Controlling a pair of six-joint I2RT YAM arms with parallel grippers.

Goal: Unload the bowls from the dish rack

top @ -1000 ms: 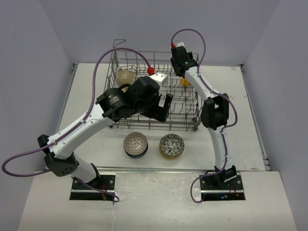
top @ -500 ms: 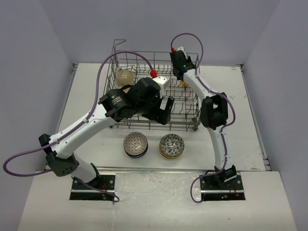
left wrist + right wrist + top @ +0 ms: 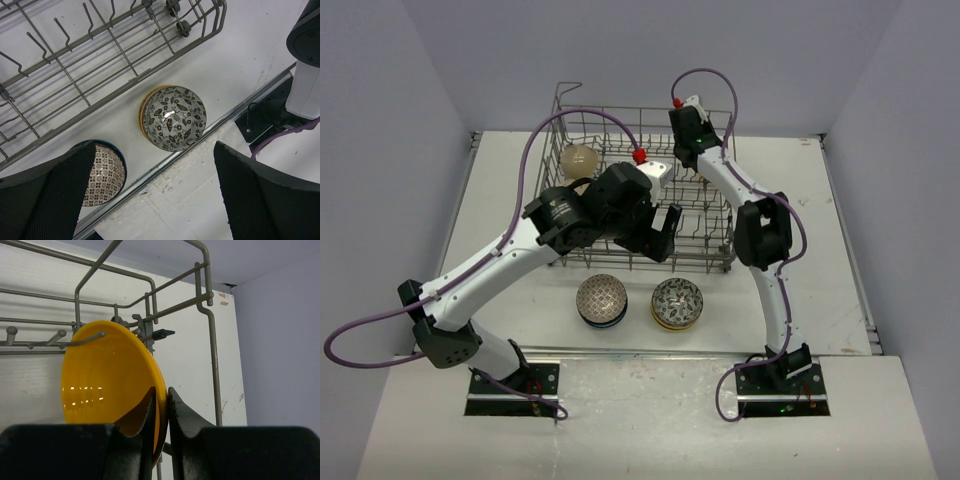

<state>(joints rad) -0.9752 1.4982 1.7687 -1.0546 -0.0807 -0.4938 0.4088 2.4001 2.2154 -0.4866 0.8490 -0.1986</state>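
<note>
The grey wire dish rack (image 3: 720, 262) stands at the back middle of the table. In the right wrist view a bright orange-yellow bowl (image 3: 102, 382) stands on edge among the tines at the rack's back right corner, and my right gripper (image 3: 161, 396) is shut on its rim, one finger inside and one outside. A beige bowl (image 3: 580, 158) lies at the rack's back left. My left gripper (image 3: 155, 197) hangs open and holds nothing, above the rack's front wall (image 3: 90, 107). Two patterned bowl stacks (image 3: 601, 298) (image 3: 677, 302) sit in front of the rack.
In the left wrist view the leaf-patterned bowl (image 3: 173, 118) and the checked bowl (image 3: 102, 175) lie between the rack and the metal strip (image 3: 165, 162) at the table's near edge. The right arm's white base (image 3: 305, 90) stands at right.
My right gripper has closed onto the orange-yellow bowl's rim and turned slightly at the rack's back corner. The left arm has barely moved.
</note>
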